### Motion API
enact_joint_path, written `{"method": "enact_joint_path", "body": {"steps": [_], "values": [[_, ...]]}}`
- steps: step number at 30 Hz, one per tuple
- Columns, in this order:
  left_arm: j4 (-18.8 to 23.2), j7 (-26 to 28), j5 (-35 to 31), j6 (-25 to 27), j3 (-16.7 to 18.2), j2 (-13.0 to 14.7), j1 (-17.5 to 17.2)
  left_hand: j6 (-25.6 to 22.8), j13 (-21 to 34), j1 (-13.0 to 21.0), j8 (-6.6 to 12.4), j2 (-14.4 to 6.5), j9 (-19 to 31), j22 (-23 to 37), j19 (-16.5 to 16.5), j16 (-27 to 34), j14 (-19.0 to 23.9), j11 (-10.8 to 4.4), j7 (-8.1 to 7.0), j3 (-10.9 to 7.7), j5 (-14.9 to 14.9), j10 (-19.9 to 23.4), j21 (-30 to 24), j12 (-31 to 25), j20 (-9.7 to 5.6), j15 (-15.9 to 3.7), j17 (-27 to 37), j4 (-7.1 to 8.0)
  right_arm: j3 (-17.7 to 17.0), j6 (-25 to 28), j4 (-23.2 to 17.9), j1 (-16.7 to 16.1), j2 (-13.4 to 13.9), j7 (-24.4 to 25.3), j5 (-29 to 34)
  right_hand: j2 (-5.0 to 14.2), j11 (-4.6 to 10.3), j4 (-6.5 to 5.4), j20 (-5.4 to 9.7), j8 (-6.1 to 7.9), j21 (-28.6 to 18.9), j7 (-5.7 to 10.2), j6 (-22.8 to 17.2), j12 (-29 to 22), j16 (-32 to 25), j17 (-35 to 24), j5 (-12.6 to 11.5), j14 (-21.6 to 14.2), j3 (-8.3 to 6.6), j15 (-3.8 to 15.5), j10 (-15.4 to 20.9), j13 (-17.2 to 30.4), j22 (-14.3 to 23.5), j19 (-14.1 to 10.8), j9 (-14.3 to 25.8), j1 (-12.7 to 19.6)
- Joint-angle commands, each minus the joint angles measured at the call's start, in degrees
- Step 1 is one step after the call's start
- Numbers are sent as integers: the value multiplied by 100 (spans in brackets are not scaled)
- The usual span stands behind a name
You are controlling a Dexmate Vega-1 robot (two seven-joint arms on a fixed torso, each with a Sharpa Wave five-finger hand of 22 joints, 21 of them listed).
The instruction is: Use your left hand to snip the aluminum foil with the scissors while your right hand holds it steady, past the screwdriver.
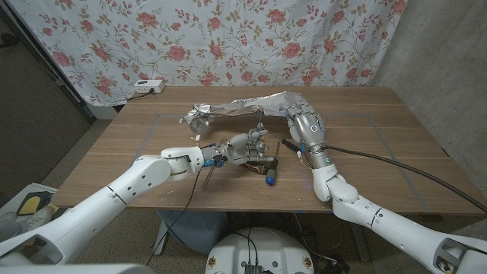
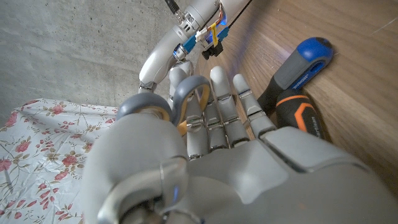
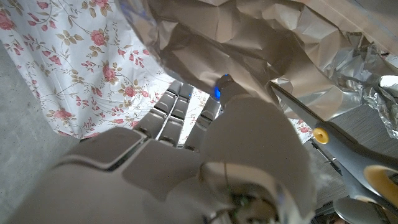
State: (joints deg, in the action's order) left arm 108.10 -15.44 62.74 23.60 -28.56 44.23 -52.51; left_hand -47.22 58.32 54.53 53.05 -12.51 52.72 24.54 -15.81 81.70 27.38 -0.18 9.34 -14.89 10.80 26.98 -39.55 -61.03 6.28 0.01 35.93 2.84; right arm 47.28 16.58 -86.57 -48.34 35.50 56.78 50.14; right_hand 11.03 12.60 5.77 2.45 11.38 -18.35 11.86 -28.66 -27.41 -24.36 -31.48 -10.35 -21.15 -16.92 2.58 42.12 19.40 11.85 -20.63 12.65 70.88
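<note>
A long strip of crumpled aluminum foil [image 1: 236,108] spans the middle of the wooden table [image 1: 380,137], lifted at its right end. My right hand [image 1: 305,122] grips that end, and the foil [image 3: 249,43] drapes over its fingers. My left hand [image 1: 245,146] holds the scissors [image 1: 259,135], fingers through the grey handle loops [image 2: 191,94]. The blades [image 3: 323,127] are parted and point up at the foil's lower edge. A screwdriver [image 1: 271,170] with a blue and grey handle and a tool with a black and orange handle [image 2: 297,81] lie on the table just in front of my left hand.
The foil's left end is a crumpled wad [image 1: 198,119] resting on the table. A white power strip [image 1: 148,87] sits at the far left corner. A floral curtain [image 1: 228,38] hangs behind the table.
</note>
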Motion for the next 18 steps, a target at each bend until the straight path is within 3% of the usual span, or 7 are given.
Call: {"method": "enact_joint_path", "body": {"steps": [1, 3, 8, 18], "values": [[-38, -168, -106, -254, 45, 67, -77, 811, 1263, -140, 193, 13, 364, 65, 123, 15, -94, 15, -99, -1574, 31, -158, -121, -1998, 29, 65, 56, 105, 52, 128, -3, 6, 0, -90, 58, -23, -4, -8, 422, 14, -42, -14, -32, -14, 19, -20, -11, -48, -25, 1087, -4, -4, 14, -30, 23, 60], [-67, -221, -126, -231, 29, 87, -36, 1082, 1267, -201, 320, 7, 693, 111, 197, 30, -122, 45, -108, -1690, 31, -302, -218, -2143, 54, 87, 70, 196, 53, 147, -17, 4, -1, -102, 61, -23, -4, -9, 422, 14, -43, -14, -32, -16, 20, -22, -11, -49, -25, 1087, -3, -3, 14, -28, 24, 61], [-125, -268, -113, -205, 36, 95, 5, 1321, 1268, -256, 644, 20, 1274, 171, 278, 92, -173, 152, -136, -1832, -13, -424, -380, -2401, 85, 139, 85, 228, 62, 212, -15, 26, -17, -163, 78, -27, -4, -8, 418, 14, -46, -14, -33, -23, 22, -26, -10, -49, -23, 1086, 2, 1, 14, -29, 24, 60], [-245, -359, -32, -236, 50, 20, -6, 1352, 1229, -300, 622, 36, 1213, 191, 313, 86, -160, 81, -176, -1879, -33, -457, -467, -2514, 94, 103, -14, 234, 92, 225, 1, 84, -35, -230, 74, -35, -4, -7, 407, 18, -53, -13, -42, -26, 27, -32, -8, -48, -19, 1085, 2, -1, 13, -32, 25, 59]]}}
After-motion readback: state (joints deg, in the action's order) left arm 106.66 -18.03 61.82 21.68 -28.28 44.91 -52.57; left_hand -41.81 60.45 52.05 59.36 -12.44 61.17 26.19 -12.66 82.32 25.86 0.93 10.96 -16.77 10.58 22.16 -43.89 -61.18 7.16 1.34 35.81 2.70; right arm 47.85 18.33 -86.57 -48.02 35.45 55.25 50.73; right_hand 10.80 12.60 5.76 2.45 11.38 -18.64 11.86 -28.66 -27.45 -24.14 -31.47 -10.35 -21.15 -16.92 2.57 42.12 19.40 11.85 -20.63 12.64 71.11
